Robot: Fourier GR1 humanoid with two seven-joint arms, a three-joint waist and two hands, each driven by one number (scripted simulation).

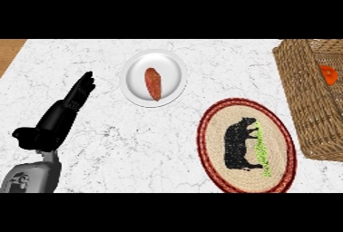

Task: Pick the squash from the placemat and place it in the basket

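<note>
Since the squash (327, 75) is already sitting in the basket (303, 97), only a sliver of orange showing past the wicker wall, the place step is looking done. The placemat (246, 146), just left of the basket, is carrying nothing. The left hand (59, 118), far left of the basket over the tabletop (120, 149), is resting with fingers straight, holding nothing. The right hand is not showing. Next move, I'd judge: confirm and idle.

Single head view, steeply down at counter (100, 136).
</note>
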